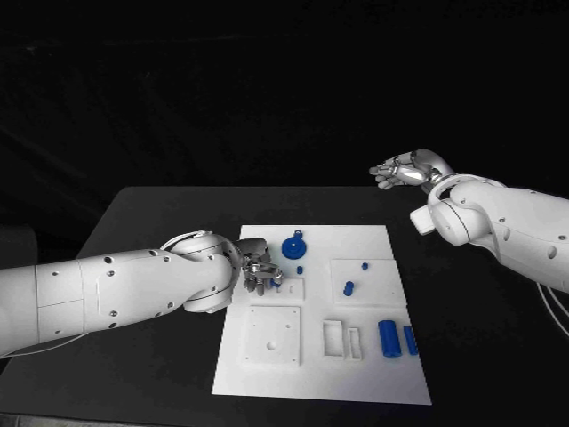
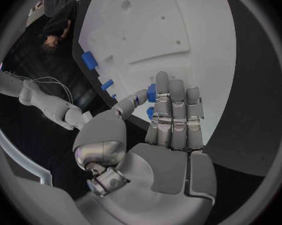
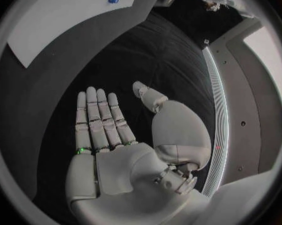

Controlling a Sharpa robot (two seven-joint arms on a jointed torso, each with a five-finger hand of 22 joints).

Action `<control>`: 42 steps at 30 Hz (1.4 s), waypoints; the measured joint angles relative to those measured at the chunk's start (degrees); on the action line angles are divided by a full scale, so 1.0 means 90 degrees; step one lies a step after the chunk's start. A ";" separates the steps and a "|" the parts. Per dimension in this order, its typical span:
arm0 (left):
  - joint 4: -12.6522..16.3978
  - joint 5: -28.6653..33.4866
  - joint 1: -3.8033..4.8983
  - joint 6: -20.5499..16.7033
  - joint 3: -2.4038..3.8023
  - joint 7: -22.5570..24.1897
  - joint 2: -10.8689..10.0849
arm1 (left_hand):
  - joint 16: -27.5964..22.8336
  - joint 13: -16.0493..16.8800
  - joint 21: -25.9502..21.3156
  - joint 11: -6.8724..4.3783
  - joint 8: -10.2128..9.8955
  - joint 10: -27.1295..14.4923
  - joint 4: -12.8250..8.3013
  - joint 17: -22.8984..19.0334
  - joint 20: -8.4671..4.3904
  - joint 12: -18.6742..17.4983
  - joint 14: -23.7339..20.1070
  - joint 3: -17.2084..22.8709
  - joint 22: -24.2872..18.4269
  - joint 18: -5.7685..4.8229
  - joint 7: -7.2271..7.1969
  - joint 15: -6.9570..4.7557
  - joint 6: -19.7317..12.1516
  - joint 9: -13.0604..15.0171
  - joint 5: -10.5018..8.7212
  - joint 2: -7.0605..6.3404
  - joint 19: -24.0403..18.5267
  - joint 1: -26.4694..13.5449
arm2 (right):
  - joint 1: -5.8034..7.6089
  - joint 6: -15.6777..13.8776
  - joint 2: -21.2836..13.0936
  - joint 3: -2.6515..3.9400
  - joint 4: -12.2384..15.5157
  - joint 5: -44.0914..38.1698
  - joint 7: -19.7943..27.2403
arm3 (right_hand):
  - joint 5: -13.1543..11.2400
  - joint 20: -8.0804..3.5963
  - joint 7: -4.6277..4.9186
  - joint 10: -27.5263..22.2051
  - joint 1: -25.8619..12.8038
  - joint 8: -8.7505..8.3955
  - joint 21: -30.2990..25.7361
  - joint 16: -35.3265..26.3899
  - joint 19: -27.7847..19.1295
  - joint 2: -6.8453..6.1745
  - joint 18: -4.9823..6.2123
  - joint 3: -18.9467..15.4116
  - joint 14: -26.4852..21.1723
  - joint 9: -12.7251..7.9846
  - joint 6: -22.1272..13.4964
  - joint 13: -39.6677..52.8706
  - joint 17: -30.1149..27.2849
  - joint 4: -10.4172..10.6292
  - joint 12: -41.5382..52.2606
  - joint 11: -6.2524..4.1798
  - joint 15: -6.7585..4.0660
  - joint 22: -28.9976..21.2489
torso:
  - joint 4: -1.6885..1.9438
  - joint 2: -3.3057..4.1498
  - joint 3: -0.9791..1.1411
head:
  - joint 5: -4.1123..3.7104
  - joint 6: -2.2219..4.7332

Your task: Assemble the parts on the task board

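The left hand [image 1: 259, 271] rests at the left edge of the white task board [image 1: 362, 391], pinching a small blue part [image 2: 151, 93] between thumb and fingertips. The right hand [image 1: 406, 169] hovers off the board's far right corner, fingers straight and apart, holding nothing. A blue round knobbed part [image 1: 295, 247] lies near the far edge; 2 blue cylinders [image 1: 388, 338] lie by the right edge.

Setting: robotics lab or test studio. Evidence: black table [image 1: 144, 222] standing against an all-black backdrop [image 1: 234, 89]; white task board [image 1: 362, 374] laid out with small blue parts [image 1: 388, 337] and moulded recesses; loose cables [image 2: 50, 82] trailing beside the table; no household or shop furnishings on show.
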 measured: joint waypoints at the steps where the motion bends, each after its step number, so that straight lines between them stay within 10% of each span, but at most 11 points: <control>1: 0.0000 0.0000 0.0000 0.0000 0.0000 -0.0001 0.0000 | 0.0000 0.0000 0.0000 0.0000 0.0000 0.0000 0.0000 0.0000 0.0000 0.0000 0.0000 0.0000 0.0000 0.0000 0.0000 0.0000 0.0000 0.0000 0.0002 0.0000 0.0000 0.0000 | 0.0000 0.0005 0.0000 0.0000 0.0000 0.0000 -0.0001 | 0.0000 0.0000 0.0000 0.0000 0.0000 0.0000 0.0000 0.0000 0.0000 0.0000 -0.0001 0.0000 0.0000 -0.0003 0.0000 -0.0009 -0.0009 0.0000 0.0000 0.0000 0.0000 0.0000 | 0.0000 0.0001 0.0000 | 0.0001 0.0001; 42: 0.0086 -0.0020 -0.0005 0.0277 0.0016 -0.0138 0.0009 | 0.0590 0.0168 0.0323 -0.0058 -0.0019 -0.0009 -0.0043 0.0125 -0.0080 0.0224 0.0175 0.0045 0.0125 0.0000 -0.0013 -0.0174 0.0012 0.0264 -0.0050 0.0039 0.0217 -0.0090 | 0.0000 0.0113 0.0000 0.0000 0.0049 0.0003 -0.0056 | 0.0000 0.0022 -0.0002 0.0113 0.0000 0.0022 0.0000 0.0000 -0.0022 0.0000 0.0000 -0.0034 0.0005 -0.0060 0.0002 -0.0128 -0.0099 0.0000 -0.0129 -0.0023 -0.0005 0.0032 | 0.0000 0.0009 -0.0001 | -0.0013 -0.0011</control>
